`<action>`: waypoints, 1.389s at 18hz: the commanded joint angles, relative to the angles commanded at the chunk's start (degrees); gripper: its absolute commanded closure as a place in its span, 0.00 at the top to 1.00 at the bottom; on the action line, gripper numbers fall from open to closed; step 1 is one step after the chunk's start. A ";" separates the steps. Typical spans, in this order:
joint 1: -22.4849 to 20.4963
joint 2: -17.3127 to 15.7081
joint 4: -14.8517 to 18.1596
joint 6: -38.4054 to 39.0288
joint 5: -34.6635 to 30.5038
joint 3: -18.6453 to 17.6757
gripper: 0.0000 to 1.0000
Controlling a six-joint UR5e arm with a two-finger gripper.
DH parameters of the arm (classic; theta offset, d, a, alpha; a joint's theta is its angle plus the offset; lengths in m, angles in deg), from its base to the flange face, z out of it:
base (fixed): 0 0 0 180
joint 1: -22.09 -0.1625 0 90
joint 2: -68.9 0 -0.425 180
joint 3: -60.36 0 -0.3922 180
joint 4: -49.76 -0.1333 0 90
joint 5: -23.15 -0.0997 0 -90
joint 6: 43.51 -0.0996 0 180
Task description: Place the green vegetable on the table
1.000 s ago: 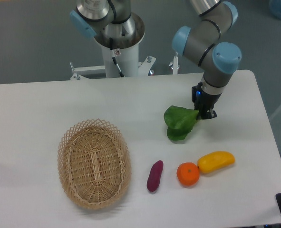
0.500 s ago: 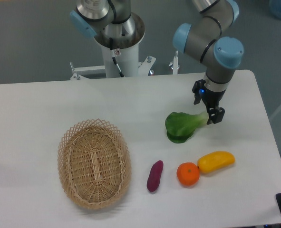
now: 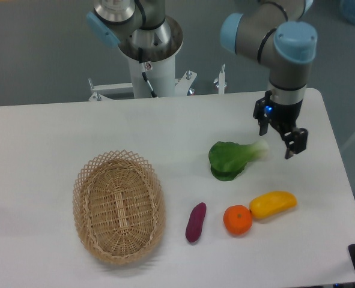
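While counting across the white counter [image 3: 57,126]: one green vegetable [image 3: 232,159], one orange [image 3: 237,219], one yellow oblong fruit [image 3: 273,204], one purple sweet potato [image 3: 195,222], one woven wicker basket [image 3: 119,206]. One arm, one pincer [image 3: 280,138].

Green vegetable lying flat on the counter right of centre, dark leaves to the left, pale stem pointing right toward the pincer. Rests on the bare counter, well apart from the basket, apart from the orange and yellow fruit below it.

Pincer spread wide, two dark fingers [image 3: 297,143] clearly separated, nothing between them. Sits just right of the stem tip; looks clear of it, no grip. Cannot tell how high above the counter it hangs.

Orange and yellow oblong fruit touching or nearly so, side by side near the counter's front right. Purple sweet potato just left of the orange, standing apart, tilted slightly. Basket at front left, oval, nothing seen inside. Arm base column [image 3: 147,54] behind the counter's far edge.
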 joint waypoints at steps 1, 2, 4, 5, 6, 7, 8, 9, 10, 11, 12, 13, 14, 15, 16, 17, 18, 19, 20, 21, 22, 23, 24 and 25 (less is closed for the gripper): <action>0.00 0.00 2.19 0.09 -0.09 2.19 1.00; 0.00 0.09 4.99 0.09 -0.09 4.39 1.00; -0.18 0.61 11.06 0.09 -0.09 9.40 1.00; -0.26 0.96 13.18 0.09 0.00 11.42 1.00; -0.44 1.23 14.41 0.09 0.09 12.57 1.00; -0.61 1.23 14.78 0.09 0.17 12.93 1.00; -0.79 1.23 14.87 0.09 0.26 13.37 1.00; -1.05 1.32 15.04 0.09 0.52 13.99 1.00; -1.49 1.32 15.30 0.00 1.14 14.25 1.00; -2.37 1.32 15.83 -0.09 2.19 14.34 1.00; -3.59 1.23 16.53 -0.87 3.33 14.43 1.00; -4.47 1.23 17.32 -1.31 3.95 14.43 1.00; -5.01 1.06 17.68 -1.93 4.04 14.52 1.00; -5.71 0.97 17.94 -3.94 4.13 14.52 1.00; -6.06 0.97 18.12 -5.17 4.39 14.52 1.00; -6.50 0.88 18.73 -6.32 4.48 14.52 1.00; -7.29 0.79 19.26 -7.46 4.48 14.52 1.00; -7.99 0.70 19.52 -8.95 4.57 14.34 1.00; -8.52 0.70 19.61 -11.05 4.66 13.91 1.00; -9.22 0.62 19.70 -13.60 5.09 13.73 1.00; -9.75 0.62 19.79 -15.28 5.27 13.64 1.00; -9.76 0.53 19.88 -15.55 5.36 13.64 1.00; -9.76 0.53 19.79 -15.64 5.36 13.64 1.00; -9.84 0.53 19.79 -15.65 5.36 13.64 1.00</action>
